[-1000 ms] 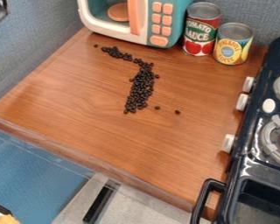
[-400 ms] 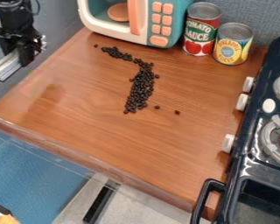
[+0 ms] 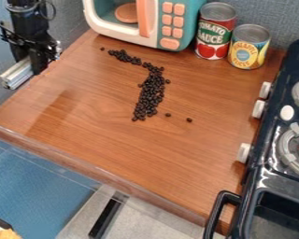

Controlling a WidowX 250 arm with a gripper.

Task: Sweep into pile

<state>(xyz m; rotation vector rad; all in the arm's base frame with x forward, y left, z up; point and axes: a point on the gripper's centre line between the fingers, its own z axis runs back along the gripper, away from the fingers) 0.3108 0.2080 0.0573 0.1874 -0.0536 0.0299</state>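
Black beans (image 3: 151, 91) lie on the wooden counter (image 3: 114, 144) in a bent, uneven trail, which we trace from near its top corner, beside the toy microwave (image 3: 169, 28), to the middle. We record strays alongside, two of them toward the stove (image 3: 255, 175) on the right edge. At the counter's upper-left edge, we find the gripper (image 3: 37, 65) closed on a pale bar (image 3: 16, 74), well apart from the beans.

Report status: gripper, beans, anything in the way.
Gripper at upper left, pale bar at its lower end. Dark beans in a bent trail, few strays. Toy microwave close behind trail's far end.
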